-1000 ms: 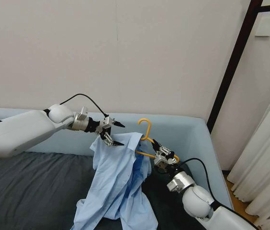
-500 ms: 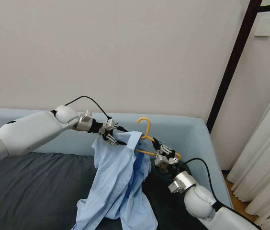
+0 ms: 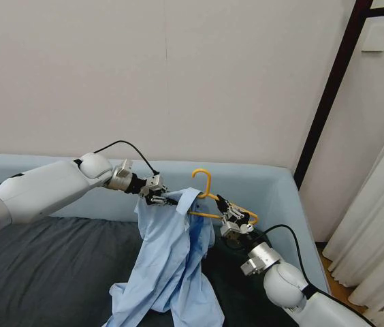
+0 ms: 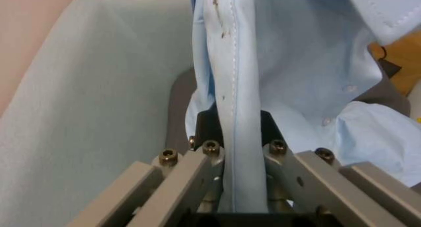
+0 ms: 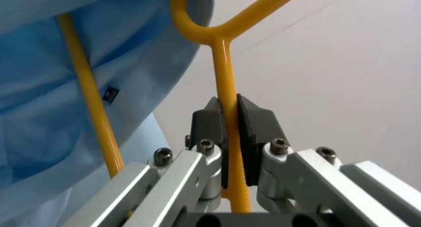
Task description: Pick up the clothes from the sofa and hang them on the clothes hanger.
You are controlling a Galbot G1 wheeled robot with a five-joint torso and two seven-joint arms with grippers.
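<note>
Right gripper (image 3: pixel 231 216): jaws closed on one arm of the yellow hanger (image 3: pixel 210 185), with the pads flat against the rod just below the hook's neck, as the right wrist view (image 5: pixel 230 121) confirms.

Left gripper (image 3: pixel 156 195): closed on a folded, stitched edge of the light blue shirt (image 3: pixel 171 259) beside the hook, on the hanger's opposite side.

The shirt's collar area is draped over the hanger's near end. The body hangs below the hanger, and the hem is bunched on the sofa (image 3: pixel 42 272) seat.

Recommended procedure:
- Hold the hanger steady and level with the right gripper.
- With the left gripper, draw the gripped edge outward along the hanger's free arm until the shoulder seats.
- Apply light tension only, as the thin fold could slip from the pads.

No container is in use. Apart from the hem, the sofa seat carries nothing.
</note>
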